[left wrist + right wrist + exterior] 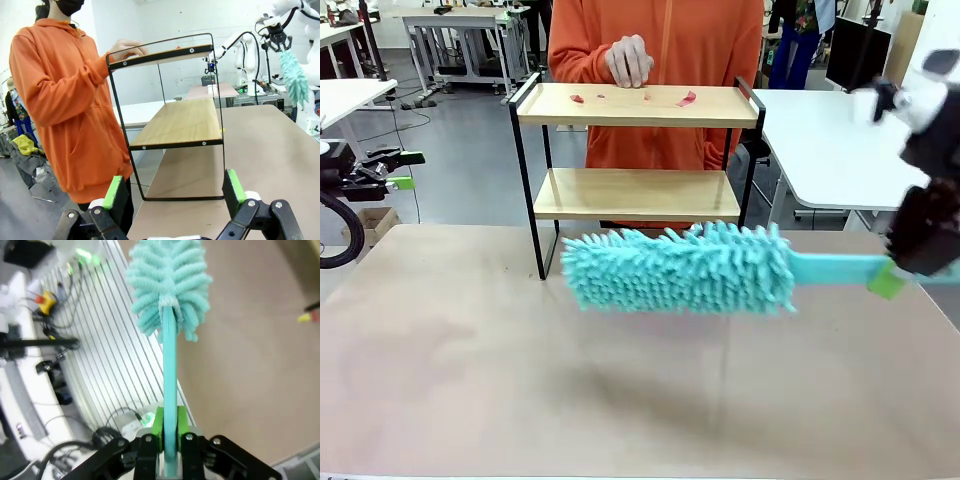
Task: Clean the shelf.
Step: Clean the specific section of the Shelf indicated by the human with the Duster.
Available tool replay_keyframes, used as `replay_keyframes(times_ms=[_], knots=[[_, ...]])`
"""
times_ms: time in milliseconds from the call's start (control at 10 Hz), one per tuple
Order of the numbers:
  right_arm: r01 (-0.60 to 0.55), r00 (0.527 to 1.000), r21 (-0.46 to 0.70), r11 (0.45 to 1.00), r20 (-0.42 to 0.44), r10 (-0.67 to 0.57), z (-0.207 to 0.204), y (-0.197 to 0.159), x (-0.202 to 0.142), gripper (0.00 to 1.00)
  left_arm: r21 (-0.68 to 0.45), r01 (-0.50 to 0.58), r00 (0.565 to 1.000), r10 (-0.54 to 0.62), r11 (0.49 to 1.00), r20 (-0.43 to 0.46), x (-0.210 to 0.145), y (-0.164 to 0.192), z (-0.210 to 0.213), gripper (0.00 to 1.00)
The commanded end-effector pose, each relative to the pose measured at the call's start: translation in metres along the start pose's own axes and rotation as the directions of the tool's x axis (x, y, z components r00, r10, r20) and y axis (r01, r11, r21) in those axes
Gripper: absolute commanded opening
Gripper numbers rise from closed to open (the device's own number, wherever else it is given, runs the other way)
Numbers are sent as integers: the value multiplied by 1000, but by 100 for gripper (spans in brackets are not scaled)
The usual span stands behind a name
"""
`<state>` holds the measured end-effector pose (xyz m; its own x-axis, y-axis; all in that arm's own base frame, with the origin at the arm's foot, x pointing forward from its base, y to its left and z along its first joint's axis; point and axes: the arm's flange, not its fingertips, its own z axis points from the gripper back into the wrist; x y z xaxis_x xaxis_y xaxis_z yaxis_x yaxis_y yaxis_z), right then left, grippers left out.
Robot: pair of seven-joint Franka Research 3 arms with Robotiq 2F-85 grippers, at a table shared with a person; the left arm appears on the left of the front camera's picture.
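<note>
The right gripper (890, 278) clamps the teal duster (680, 270) by its handle, head level near the shelf (638, 105), seemingly to sweep off its red scraps (685, 98); the left gripper (175, 192) hangs wide.

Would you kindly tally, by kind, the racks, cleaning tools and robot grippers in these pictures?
Shelf: 1
Duster: 1
Grippers: 2, the left gripper open, the right gripper shut on the duster
Total: 4
</note>
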<state>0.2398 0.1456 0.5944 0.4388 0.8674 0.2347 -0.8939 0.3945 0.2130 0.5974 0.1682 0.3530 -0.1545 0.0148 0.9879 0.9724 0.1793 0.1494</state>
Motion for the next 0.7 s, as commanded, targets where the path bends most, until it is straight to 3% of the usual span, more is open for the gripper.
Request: replay_keyframes(times_ms=[0,200,400,500,600], knots=[[51,996,-20,999,79,-49,13,14,48,13,-4,9,1000,-9,1000,-4,3,-2,1,100],[208,951,-158,965,263,-162,19,43,103,13,-4,9,1000,-9,1000,-4,3,-2,1,100],[382,871,-224,896,411,-269,17,55,147,13,-4,9,1000,-9,1000,-4,3,-2,1,100],[442,837,-222,869,450,-311,18,60,166,13,-4,9,1000,-9,1000,-4,3,-2,1,100],[427,856,-201,881,405,-322,20,60,176,13,-4,9,1000,-9,1000,-4,3,-2,1,100]])
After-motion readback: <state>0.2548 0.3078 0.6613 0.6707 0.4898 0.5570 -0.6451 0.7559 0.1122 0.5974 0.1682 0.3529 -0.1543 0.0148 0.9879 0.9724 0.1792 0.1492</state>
